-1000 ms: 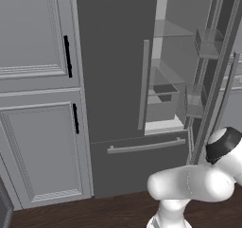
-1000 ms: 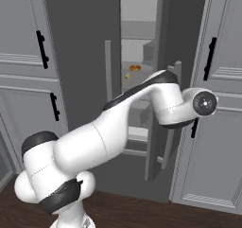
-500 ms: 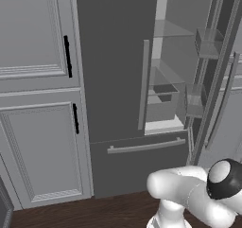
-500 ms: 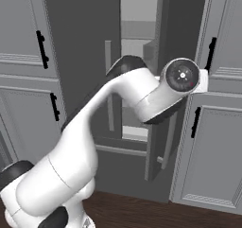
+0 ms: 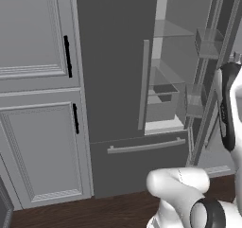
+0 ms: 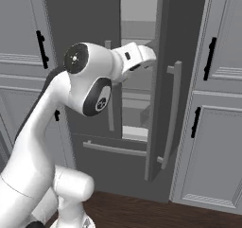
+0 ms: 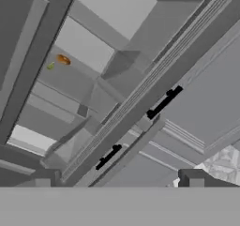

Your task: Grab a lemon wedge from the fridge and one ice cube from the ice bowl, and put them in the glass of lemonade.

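While the end effector (image 7: 119,182) stands apart and empty, the dark grey fridge (image 5: 118,71) has one door swung open.

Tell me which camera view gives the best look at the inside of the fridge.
The left base view: the fridge stands with its right door swung open, showing shelves and a drawer. The right base view sees only a narrow slice past the arm and door edge. The hand view, rolled, shows shelves with small orange and green items.
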Robot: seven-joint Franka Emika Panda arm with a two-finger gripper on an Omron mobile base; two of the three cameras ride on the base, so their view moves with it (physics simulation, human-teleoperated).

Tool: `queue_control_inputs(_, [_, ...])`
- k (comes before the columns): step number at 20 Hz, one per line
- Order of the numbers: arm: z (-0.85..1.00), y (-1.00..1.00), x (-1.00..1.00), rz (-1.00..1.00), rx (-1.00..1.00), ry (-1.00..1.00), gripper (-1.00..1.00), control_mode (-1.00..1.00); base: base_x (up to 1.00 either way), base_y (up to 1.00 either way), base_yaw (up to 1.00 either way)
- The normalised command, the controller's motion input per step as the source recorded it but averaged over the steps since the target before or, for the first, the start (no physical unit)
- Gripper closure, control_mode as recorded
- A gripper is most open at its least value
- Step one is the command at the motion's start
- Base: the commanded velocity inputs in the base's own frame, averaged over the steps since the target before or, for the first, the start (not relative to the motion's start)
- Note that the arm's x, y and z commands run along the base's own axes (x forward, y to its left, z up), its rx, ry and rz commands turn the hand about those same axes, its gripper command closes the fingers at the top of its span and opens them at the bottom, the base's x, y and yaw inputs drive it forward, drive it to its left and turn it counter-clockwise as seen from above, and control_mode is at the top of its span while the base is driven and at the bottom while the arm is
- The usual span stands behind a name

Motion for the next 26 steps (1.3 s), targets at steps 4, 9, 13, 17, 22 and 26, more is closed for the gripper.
queue_control_inputs(4, [-0.16,1.0,0.89,-0.16,-0.48,0.05,-1.0,-1.0,0.0,0.0,0.0])
queue_control_inputs(9, [-0.06,0.76,0.83,-0.21,-0.41,0.21,-1.0,-1.0,0.0,0.0,0.0])
queue_control_inputs(13, [0.0,0.0,0.1,-0.05,-0.02,0.08,-1.0,-1.0,0.0,0.0,0.0])
queue_control_inputs(17, [0.13,-0.06,0.27,0.0,0.0,0.09,-1.0,-1.0,0.0,0.0,0.0])
queue_control_inputs(22, [0.02,-0.09,0.26,0.0,-0.05,0.21,-1.0,-1.0,0.0,0.0,0.0])
queue_control_inputs(26, [-0.45,0.0,0.2,0.0,-0.12,0.14,-1.0,-1.0,0.0,0.0,0.0])
